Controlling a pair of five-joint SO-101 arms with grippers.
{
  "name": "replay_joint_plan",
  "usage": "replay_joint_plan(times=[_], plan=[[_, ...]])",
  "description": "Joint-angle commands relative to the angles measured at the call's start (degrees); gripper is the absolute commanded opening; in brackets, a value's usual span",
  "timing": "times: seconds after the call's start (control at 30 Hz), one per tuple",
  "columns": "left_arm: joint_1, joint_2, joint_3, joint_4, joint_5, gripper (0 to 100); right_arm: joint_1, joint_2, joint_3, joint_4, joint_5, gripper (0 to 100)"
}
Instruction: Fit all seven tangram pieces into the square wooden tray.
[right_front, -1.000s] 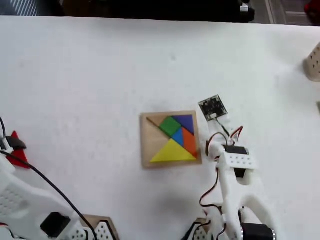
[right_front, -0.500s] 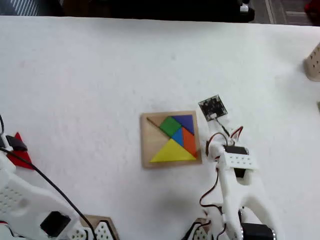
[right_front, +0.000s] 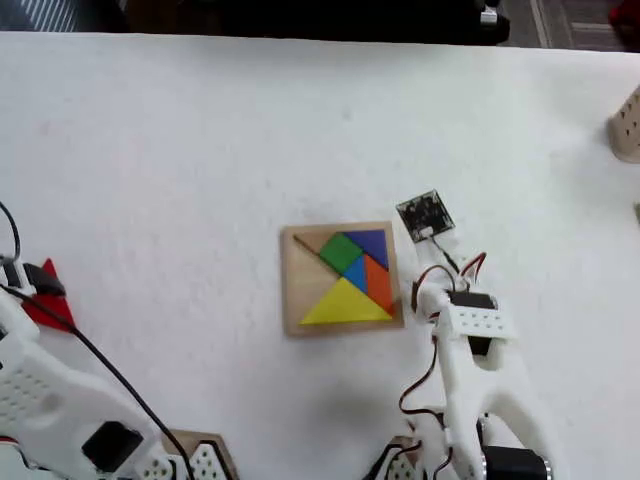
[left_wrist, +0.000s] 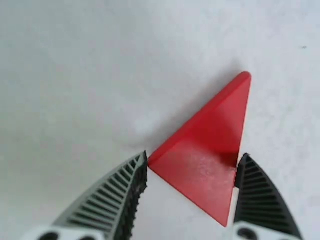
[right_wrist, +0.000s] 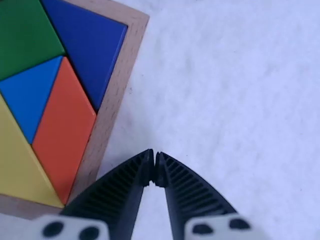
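Five pieces home: the green square (right_front: 340, 252), dark blue triangle (right_front: 371, 243), small light blue triangle (right_front: 354, 274), orange parallelogram (right_front: 378, 282) and big yellow triangle (right_front: 346, 302) sit flush in the square wooden tray (right_front: 300, 285) mid-table, with its left side bare wood.
Red piece: the flat red triangle (left_wrist: 210, 145) is way out at the left edge of the white table (right_front: 200, 150), well apart from the tray.
Left pincer (left_wrist: 194, 160): it has the red triangle pinched, one ribbed fingertip against each side.
Right pincer (right_wrist: 154, 167): pressed together on nothing, parked over the table just beside the tray's outer edge, near the orange parallelogram.
Step in hand: this looks like the grab on the red triangle, with the carry not yet made.
Next move: a lift, a long run across to the tray, then a turn so the triangle lines up with the bare gap. The fit looks snug, so a skewed drop could ride up on the rim or the yellow neighbour.
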Motion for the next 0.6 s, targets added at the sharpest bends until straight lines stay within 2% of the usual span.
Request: replay_joint_plan(times=[0.0, 0.57], plan=[[2.2, -4.0, -2.5, 0.5, -1.9, 28, -0.5, -1.9, -0.3, 0.0, 1.1, 1.8], [3.9, -1.9, -0.3, -1.7, -2.4, 28, -0.5, -1.9, -0.3, 0.0, 1.1, 1.8]])
